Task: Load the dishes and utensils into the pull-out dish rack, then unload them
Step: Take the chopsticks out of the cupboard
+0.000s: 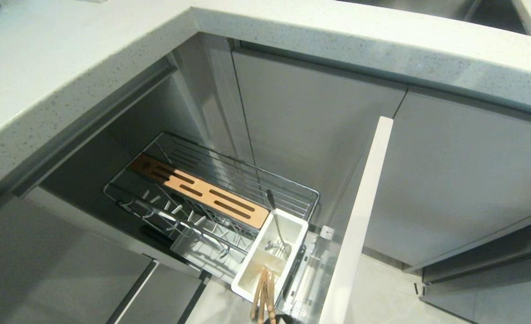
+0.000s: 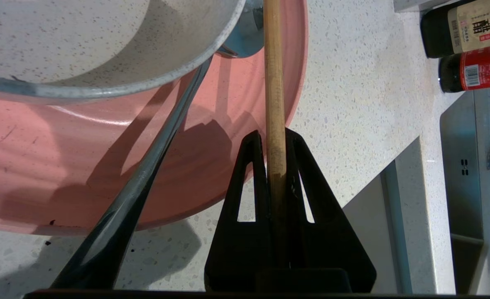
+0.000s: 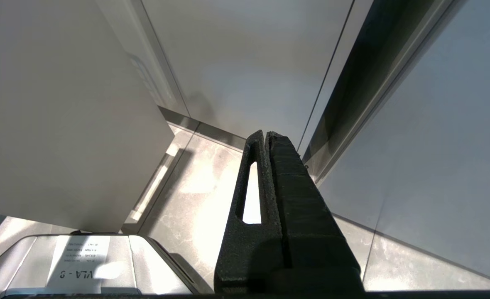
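My left gripper [image 2: 274, 133] is shut on a light wooden chopstick [image 2: 274, 83] that runs out past its tips. Beyond it the pink plate [image 2: 62, 166] lies on the speckled countertop [image 2: 353, 104], with the cream bowl [image 2: 83, 41] over it and a long metal spoon handle [image 2: 145, 174] slanting across. In the head view the pull-out dish rack [image 1: 247, 175] stands drawn out. A spoon [image 1: 276, 225] stands in its white tub [image 1: 298, 222], and wooden chopsticks [image 1: 262, 294] show at the tub's near end. My right gripper [image 3: 265, 133] is shut and empty above the floor.
Two dark sauce bottles [image 2: 473, 25] stand on the counter beyond the plate. The rack's wooden slotted strip [image 1: 202, 191] runs along its middle. Its pale cabinet front [image 1: 360, 216] juts out on the right. Grey cabinet doors surround the corner.
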You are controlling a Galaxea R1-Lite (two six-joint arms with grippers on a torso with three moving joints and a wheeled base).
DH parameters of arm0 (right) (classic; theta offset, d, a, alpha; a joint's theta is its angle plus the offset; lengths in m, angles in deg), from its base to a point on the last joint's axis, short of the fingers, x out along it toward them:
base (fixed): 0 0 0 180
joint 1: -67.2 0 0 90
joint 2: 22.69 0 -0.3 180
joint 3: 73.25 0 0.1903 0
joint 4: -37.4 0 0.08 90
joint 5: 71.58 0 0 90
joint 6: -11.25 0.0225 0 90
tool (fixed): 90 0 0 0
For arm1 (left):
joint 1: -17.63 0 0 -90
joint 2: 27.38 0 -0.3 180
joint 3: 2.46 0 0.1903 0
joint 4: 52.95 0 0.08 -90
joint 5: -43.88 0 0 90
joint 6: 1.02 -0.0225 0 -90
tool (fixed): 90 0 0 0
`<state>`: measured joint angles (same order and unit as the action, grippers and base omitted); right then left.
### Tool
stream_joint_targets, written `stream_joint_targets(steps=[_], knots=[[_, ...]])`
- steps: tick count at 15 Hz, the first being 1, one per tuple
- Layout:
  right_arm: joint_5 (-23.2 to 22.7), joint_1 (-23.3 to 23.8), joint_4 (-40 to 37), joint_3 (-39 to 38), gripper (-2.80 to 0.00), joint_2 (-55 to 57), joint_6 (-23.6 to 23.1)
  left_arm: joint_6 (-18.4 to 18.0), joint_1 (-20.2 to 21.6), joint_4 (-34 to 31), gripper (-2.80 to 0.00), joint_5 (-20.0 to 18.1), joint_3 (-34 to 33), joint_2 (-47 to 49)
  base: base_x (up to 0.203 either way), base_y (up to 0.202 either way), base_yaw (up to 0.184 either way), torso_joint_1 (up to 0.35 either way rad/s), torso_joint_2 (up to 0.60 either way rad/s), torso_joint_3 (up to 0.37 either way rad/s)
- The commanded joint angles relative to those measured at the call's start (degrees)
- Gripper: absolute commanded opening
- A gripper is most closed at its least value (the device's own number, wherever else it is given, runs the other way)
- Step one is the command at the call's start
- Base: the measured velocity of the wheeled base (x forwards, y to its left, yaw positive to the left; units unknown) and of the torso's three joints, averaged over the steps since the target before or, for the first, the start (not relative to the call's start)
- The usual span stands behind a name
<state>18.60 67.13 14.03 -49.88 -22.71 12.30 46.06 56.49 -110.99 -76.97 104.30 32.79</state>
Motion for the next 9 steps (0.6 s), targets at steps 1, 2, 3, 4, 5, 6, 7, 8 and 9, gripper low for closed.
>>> stream_joint_targets(steps=[1,2,3,4,5,6,7,8,9], knots=[[0.0,0.0,0.0,-0.1,-2.80,0.0,0.0,0.3,0.2,-0.2,-2.80,-0.2,-0.2,0.0,0.000,0.000,0.000,0.000,0.00,0.000],[0.0,0.0,0.0,-0.1,-2.80,0.0,0.0,0.3,0.2,-0.1,-2.80,-0.2,-0.3,0.0,0.000,0.000,0.000,0.000,0.00,0.000],[0.0,0.0,0.0,-0.1,-2.80,0.0,0.0,0.3,0.2,-0.1,-2.80,-0.1,-0.3,0.0,0.000,0.000,0.000,0.000,0.00,0.000],[0.0,0.0,0.0,-0.1,-2.80,0.0,0.0,0.3,0.2,-0.1,-2.80,-0.1,-0.3,0.0,0.000,0.000,0.000,0.000,0.00,0.000],[0.0,0.0,0.0,-0.1,-2.80,0.0,0.0,0.5,0.2,0.0,0.00,0.0,-0.2,0.0,0.000,0.000,0.000,0.000,0.00,0.000],[0.0,0.0,0.0,-0.1,-2.80,0.0,0.0,0.8,0.2,0.2,0.00,0.3,-0.2,0.0,0.000,0.000,0.000,0.000,0.00,0.000],[0.0,0.0,0.0,-0.1,-2.80,0.0,0.0,1.1,0.2,0.2,0.00,0.8,0.0,-0.1,0.000,0.000,0.000,0.000,0.00,0.000],[0.0,0.0,0.0,-0.1,-2.80,0.0,0.0,1.1,0.3,0.3,0.00,1.3,0.2,-0.1,0.000,0.000,0.000,0.000,0.00,0.000],[0.0,0.0,0.0,-0.1,-2.80,0.0,0.0,1.2,0.2,0.4,0.00,2.0,0.3,-0.1,0.000,0.000,0.000,0.000,0.00,0.000]])
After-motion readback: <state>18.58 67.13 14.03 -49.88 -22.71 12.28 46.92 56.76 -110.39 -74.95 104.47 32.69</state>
